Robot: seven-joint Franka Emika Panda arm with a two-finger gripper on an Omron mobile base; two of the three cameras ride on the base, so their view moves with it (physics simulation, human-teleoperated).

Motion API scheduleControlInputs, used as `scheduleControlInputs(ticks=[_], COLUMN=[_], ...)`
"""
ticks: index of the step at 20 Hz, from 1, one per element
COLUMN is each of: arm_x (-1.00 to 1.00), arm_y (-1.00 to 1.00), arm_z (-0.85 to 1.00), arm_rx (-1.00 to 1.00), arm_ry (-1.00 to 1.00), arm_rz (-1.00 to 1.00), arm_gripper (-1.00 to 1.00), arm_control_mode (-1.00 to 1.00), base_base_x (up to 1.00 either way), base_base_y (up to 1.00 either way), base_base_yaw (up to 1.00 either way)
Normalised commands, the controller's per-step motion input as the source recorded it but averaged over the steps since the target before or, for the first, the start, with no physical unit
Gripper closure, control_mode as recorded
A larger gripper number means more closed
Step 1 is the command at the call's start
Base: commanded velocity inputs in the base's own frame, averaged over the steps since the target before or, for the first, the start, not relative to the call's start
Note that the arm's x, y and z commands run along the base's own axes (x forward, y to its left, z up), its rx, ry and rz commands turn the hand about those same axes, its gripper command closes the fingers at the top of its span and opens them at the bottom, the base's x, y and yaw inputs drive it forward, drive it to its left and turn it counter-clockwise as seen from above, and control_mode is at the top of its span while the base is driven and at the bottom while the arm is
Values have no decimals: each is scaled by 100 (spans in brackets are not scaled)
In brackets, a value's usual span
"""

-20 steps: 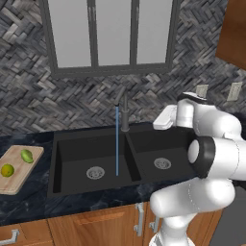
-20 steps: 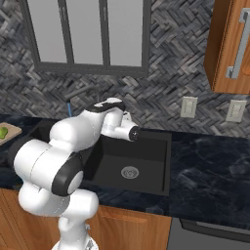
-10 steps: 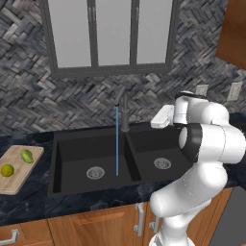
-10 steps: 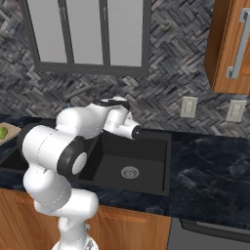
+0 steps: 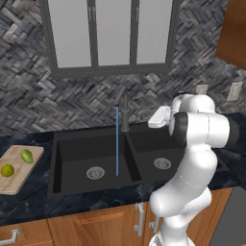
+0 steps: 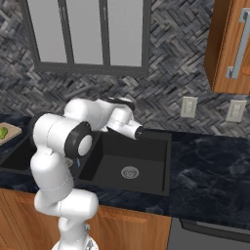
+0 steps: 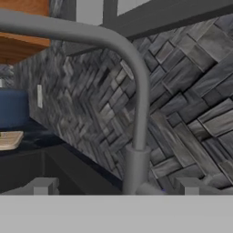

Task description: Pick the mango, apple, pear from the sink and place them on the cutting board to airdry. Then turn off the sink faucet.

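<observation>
1. Two basins make up the black sink (image 5: 72, 158), set into a dark counter (image 5: 29, 211) below a window (image 5: 113, 36) and a grey herringbone tile wall (image 5: 29, 101).
2. The dark grey sink faucet (image 5: 124, 111) stands upright at the back of the sink, between the two basins. A thin blue stream of water (image 5: 116, 144) falls straight down from its spout into the left basin.
3. The light wooden cutting board (image 5: 17, 170) lies on the counter just left of the sink. On it rest a green elongated fruit (image 5: 26, 155) and, nearer the front edge, a round yellow-green fruit (image 5: 6, 170), apart from each other.
4. The white robot arm (image 5: 192, 158) rises in front of the right basin, its hand reaching toward the faucet.
5. In the hand view, the faucet post (image 7: 135, 166) stands close ahead, its spout curving overhead to the left, and the fingers (image 7: 43, 185) are spread wide to either side of the post, holding nothing.
6. A round silver drain (image 5: 95, 172) sits in each basin floor.
</observation>
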Motion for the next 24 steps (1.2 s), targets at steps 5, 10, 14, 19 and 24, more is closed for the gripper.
scheduleControlInputs(ticks=[5, 10, 14, 19, 24], arm_x=[40, 41, 42, 38, 34], arm_y=[0, 0, 0, 0, 0], arm_z=[-9, -11, -13, -14, -13], arm_rx=[3, 2, 2, 2, 2], arm_ry=[0, 0, 0, 0, 0], arm_rz=[3, 4, 4, 5, 5], arm_gripper=[-100, -100, -100, -100, -100], arm_control_mode=[-100, -100, -100, -100, -100], base_base_x=[0, 0, 0, 0, 0], base_base_y=[0, 0, 0, 0, 0], base_base_yaw=[0, 0, 0, 0, 0])
